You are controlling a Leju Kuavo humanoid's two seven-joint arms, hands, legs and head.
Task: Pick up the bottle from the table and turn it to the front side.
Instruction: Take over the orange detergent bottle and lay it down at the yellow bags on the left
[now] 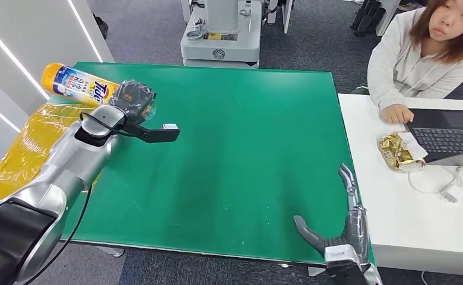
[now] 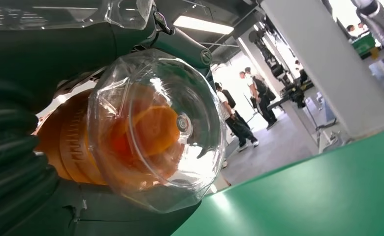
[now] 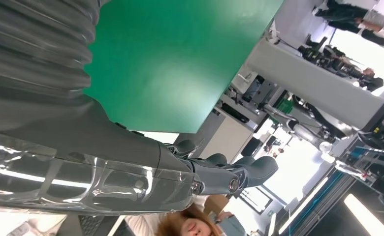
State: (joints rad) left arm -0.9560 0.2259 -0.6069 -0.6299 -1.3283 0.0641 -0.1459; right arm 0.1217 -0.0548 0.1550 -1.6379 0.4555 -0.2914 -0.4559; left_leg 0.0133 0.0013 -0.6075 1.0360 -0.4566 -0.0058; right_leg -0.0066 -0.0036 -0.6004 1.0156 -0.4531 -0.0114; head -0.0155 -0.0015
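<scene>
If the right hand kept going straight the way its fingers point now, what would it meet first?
Probably nothing soon. The right hand sits at the near edge of the green table, fingers pointing away over bare green surface. The laptop and gold wrapper lie off to its right; depth is hard to judge.

green table (image 1: 235, 148), yellow plastic sheet (image 1: 30, 148) draped over its left edge

Left arm (image 1: 69, 163) extends forward and up over the table's left side; left hand (image 1: 133, 100) is raised, fingers wrapped around the bottle (image 1: 81, 84). Right hand (image 1: 339, 234) sits low at the near right edge, fingers spread, thumb out, holding nothing.
</scene>
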